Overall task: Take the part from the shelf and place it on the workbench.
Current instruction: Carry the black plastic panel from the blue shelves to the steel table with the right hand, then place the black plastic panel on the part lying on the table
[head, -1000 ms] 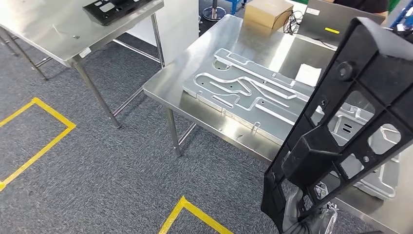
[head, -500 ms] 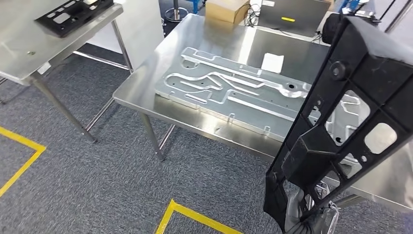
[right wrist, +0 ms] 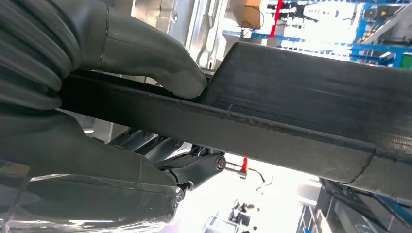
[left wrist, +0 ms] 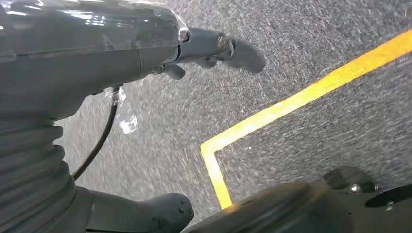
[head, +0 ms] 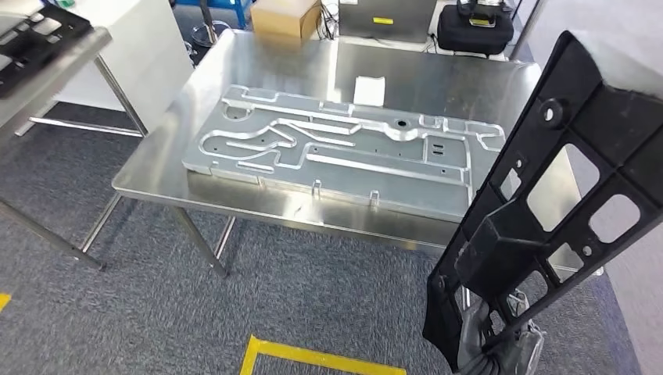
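Head view: my right hand [head: 500, 348] sits at the bottom edge, low right, gripping the lower end of the black part [head: 563, 211]. Part is a long black plastic frame with cut-out windows, held up on a slant, its top end reaching the upper right of the picture. It is off the workbench [head: 156, 176], in the air in front of the bench's near right corner, overlapping it in the picture. Steel workbench ahead of me, a large grey metal plate [head: 344, 152] with raised ribs lying flat on it. White paper slip [head: 369, 90] just behind the plate on the benchtop. Cardboard box [head: 285, 16] and a black bag [head: 474, 27] beyond the far edge. Second steel table [head: 47, 66] at the far left with another black frame [head: 31, 39] on it. Grey carpet, yellow floor tape [head: 313, 355] near my feet.

Right wrist view: thumb [right wrist: 160, 60] presses on one face of the part's edge bar [right wrist: 272, 124], darker fingers [right wrist: 194, 170] curl under the other side, so the bar is clamped between them.

Left wrist view: my left hand [left wrist: 145, 53] hangs over the carpet, holding nothing, fingers [left wrist: 228, 48] stretched out and apart from the thumb [left wrist: 155, 213]. Yellow tape corner [left wrist: 218, 145] on the floor below it.
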Robot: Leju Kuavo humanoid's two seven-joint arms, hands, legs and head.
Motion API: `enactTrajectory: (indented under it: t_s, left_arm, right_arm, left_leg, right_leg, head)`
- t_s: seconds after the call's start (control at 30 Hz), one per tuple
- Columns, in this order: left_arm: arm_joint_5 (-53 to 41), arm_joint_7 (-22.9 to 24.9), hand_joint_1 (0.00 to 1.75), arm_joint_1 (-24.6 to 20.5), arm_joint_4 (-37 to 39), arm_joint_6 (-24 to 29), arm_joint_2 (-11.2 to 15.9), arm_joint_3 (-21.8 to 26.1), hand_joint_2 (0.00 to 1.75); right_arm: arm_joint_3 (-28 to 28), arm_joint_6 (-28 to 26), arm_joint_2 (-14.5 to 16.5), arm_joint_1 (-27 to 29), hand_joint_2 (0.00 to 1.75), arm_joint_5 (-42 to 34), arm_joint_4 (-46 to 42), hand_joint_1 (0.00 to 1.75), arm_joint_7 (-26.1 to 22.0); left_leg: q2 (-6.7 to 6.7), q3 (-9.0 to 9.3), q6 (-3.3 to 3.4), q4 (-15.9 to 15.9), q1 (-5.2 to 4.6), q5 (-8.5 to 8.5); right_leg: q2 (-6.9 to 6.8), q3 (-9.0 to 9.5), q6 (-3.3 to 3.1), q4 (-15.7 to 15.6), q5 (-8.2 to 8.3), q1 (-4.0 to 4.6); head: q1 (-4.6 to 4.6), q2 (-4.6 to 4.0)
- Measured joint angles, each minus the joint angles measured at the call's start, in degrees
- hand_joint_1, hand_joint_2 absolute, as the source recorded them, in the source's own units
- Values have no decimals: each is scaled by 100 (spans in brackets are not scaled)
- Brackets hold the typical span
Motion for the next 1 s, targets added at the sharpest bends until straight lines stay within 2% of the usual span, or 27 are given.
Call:
enactTrajectory:
  t_s: [0.07, 0.1, 0.13, 0.2, 0.23, 0.27, 0.3, 0.33, 0.4, 0.43, 0.47, 0.5, 0.6, 0.7, 1.0]
  left_arm:
    - [1, 4, 0, -22, 0, 1, -17, 0, 175]
    - [1, 12, 0, -27, 0, 1, -24, 0, 175]
    - [2, 22, 0, -26, 0, 1, -28, 0, 175]
    - [21, 53, 0, -5, 0, -1, -31, 1, 175]
    - [46, 61, 0, 3, 0, -9, -30, 2, 175]
    - [82, 61, 0, 8, 0, -21, -27, 7, 175]
    - [122, 53, 0, 9, 0, -39, -23, 14, 175]
    - [162, 39, 0, 9, 0, -59, -19, 20, 175]
    - [236, -2, 0, 7, 0, -91, -14, 38, 175]
    - [284, -32, 0, 6, 0, -103, -14, 54, 175]
    - [345, -71, 0, 6, 0, -118, -9, 82, 175]
    - [423, -118, 0, 10, 0, -142, 2, 123, 175]
    - [658, -261, 0, 17, 0, -236, 37, 296, 175]
    - [778, -292, 0, 14, 0, -336, 54, 457, 175]
    - [847, -65, 0, -9, 0, -677, 82, 720, 175]
  right_arm:
    - [4, 1, -4, 6, 175, -2, 5, 175, 8]
    - [4, -1, -7, 9, 175, -2, 6, 175, 9]
    - [5, -3, -9, 5, 175, -1, 8, 175, 8]
    - [10, -9, -16, -10, 175, -1, 20, 175, 10]
    - [19, -14, -19, -14, 175, 1, 33, 175, 13]
    - [29, -23, -21, -11, 175, 2, 48, 175, 17]
    - [42, -37, -22, -4, 175, 5, 65, 175, 21]
    - [55, -55, -24, 2, 175, 10, 80, 175, 23]
    - [80, -91, -25, 8, 175, 20, 98, 175, 23]
    - [92, -104, -26, 8, 175, 23, 102, 175, 23]
    - [102, -118, -27, 7, 175, 25, 104, 175, 24]
    - [110, -135, -28, 8, 175, 25, 109, 175, 27]
    - [125, -191, -31, 24, 175, 29, 136, 175, 38]
    - [129, -192, -33, 26, 175, 43, 168, 175, 58]
    - [160, -103, -33, -46, 175, 135, 307, 175, 126]
  left_leg:
    - [127, 20, 70, -38, -14, 29]
    - [200, 35, 115, -64, -10, 50]
    - [278, 45, 153, -91, -1, 70]
    - [418, 39, 193, -117, -3, 85]
    - [480, 30, 197, -116, -10, 85]
    - [533, 23, 195, -116, -15, 83]
    - [579, 19, 192, -115, -19, 81]
    - [612, 22, 187, -115, -21, 78]
    - [650, 41, 172, -115, -27, 69]
    - [657, 50, 156, -113, -39, 62]
    - [659, 54, 139, -108, -53, 52]
    - [659, 54, 141, -104, -69, 39]
    - [661, 63, 143, -108, -86, 22]
    - [662, 88, 108, -142, -82, 36]
    - [661, 111, 39, -174, -64, 41]
  right_leg:
    - [85, -42, 81, 1, 24, -27]
    - [-10, -70, 110, 48, -5, -23]
    - [-174, -140, 134, 186, -98, -14]
    - [-555, -424, 175, 775, -445, -6]
    - [-637, -606, 196, 1143, -621, -16]
    - [-672, -737, 210, 1421, -719, -25]
    - [-687, -773, 216, 1516, -708, -31]
    - [-695, -691, 212, 1393, -594, -34]
    - [-727, -257, 161, 632, -249, -25]
    - [-750, -62, 125, 276, -138, -7]
    - [-767, 67, 96, 28, -79, 9]
    - [-778, 117, 88, -78, -76, 17]
    - [-761, 129, 90, -89, -70, 18]
    - [-758, 133, 55, -79, -85, 26]
    - [-758, 141, 18, -68, -101, 39]
  head:
    - [-7, -1]
    - [4, -1]
    - [26, -1]
    - [66, 0]
    - [73, 0]
    - [73, 0]
    - [73, 0]
    - [73, 0]
    - [73, -1]
    - [71, -1]
    - [71, -1]
    - [67, 0]
    - [57, 0]
    - [56, 0]
    - [58, 0]
